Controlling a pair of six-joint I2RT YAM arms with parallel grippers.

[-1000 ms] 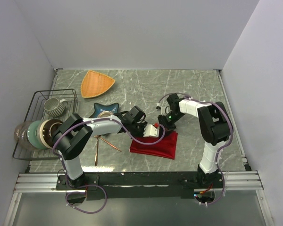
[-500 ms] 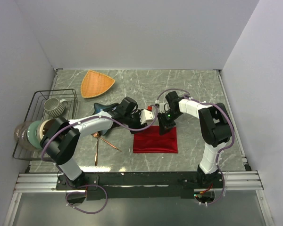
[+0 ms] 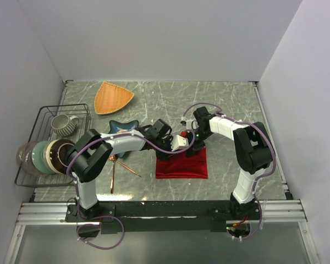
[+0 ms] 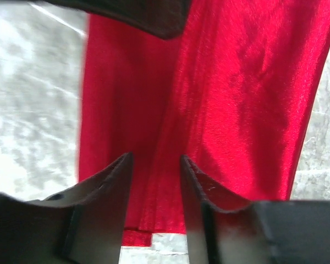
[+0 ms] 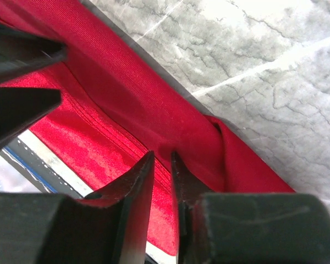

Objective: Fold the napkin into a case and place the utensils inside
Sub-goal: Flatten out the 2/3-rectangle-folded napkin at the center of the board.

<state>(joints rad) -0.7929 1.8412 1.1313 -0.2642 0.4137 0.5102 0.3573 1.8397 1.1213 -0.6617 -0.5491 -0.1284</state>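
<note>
Shows the napkin (image 3: 181, 165) squared into a flat rectangle near the middle of the worktop (image 3: 231, 110), a little toward the near edge, where a second ago it lay skewed and rumpled. Finds the left hand (image 4: 154, 162) over the cloth's far edge, close to where it was half a second ago. Closed then, parted now, with red cloth showing through the gap and nothing gripped. Has the right hand (image 5: 160, 157) nearly closed, just over the napkin's far part, gripping nothing.

Leaves the utensils (image 3: 122, 165) bare on the worktop left of the napkin, well apart from it. Keeps a mug (image 3: 62, 124) and stacked bowls (image 3: 44, 155) in the wire rack (image 3: 44, 113) by the left edge. Sets a blue star dish (image 3: 121, 127) and an orange plate (image 3: 113, 97) farther back, contents not discernible.

Stretches the left arm low from the near-left base across to the cloth, and loops the right arm up from the near-right base, wrist tipped down.
</note>
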